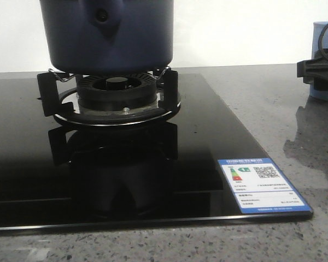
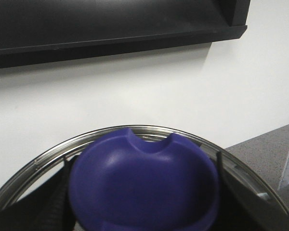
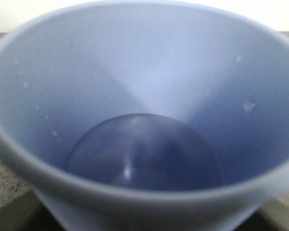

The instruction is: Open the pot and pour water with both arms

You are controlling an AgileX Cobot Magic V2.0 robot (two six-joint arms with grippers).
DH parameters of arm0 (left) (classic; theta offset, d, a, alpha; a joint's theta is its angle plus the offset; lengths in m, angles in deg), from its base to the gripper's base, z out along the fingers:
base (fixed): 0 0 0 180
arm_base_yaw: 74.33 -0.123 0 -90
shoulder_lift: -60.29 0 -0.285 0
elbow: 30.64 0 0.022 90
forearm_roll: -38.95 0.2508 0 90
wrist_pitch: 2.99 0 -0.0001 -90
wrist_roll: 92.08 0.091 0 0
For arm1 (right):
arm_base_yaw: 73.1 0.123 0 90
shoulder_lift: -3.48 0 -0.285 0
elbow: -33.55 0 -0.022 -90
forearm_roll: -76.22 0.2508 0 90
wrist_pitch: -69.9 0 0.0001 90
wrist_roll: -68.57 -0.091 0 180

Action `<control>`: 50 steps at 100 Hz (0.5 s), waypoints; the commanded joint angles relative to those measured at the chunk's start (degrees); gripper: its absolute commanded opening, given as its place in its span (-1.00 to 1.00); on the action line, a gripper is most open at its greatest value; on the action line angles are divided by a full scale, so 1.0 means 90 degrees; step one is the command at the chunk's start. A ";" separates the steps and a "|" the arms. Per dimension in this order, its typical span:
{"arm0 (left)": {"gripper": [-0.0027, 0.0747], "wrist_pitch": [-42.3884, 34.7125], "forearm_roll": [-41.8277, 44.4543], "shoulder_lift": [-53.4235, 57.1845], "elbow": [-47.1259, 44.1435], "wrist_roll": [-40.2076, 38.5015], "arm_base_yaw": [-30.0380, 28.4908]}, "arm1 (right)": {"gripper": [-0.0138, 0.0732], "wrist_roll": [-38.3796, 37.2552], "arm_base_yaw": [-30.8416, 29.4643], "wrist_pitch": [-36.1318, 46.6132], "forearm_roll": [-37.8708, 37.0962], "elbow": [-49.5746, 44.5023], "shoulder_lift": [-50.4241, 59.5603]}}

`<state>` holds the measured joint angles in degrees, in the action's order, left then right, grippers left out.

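One pot (image 1: 106, 35), one burner (image 1: 117, 90), seemingly one cup (image 3: 144, 115)

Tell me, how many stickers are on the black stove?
1. The one sticker, blue and white, sits on the black stove top at its near right corner, in front of and right of the pot. The stove's left part is out of frame, so more could hide there.

Right pincer (image 1: 318, 68), dark and partly out of view, at the tabletop's far right edge; closed on the light blue cup.
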<state>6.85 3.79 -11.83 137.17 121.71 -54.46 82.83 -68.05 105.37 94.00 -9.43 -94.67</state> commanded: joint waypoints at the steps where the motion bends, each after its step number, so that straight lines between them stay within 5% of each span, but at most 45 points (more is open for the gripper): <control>1: -0.03 -0.0542 -0.0068 0.0176 0.0256 -0.0011 -0.0014 | -0.02 -0.0020 -0.0008 0.0421 -0.0189 0.0195 0.0462; 14: -0.03 -0.0542 -0.0068 0.0176 0.0256 -0.0011 -0.0014 | -0.02 -0.0020 -0.0008 -0.0017 -0.0467 0.0301 0.1072; 50: -0.03 -0.0542 -0.0068 0.0163 0.0256 -0.0011 -0.0014 | -0.02 -0.0020 0.0440 -0.3635 -0.1539 0.2317 0.1917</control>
<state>6.90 3.79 -11.83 137.17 121.71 -54.46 82.59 -65.81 75.05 83.83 5.04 -79.77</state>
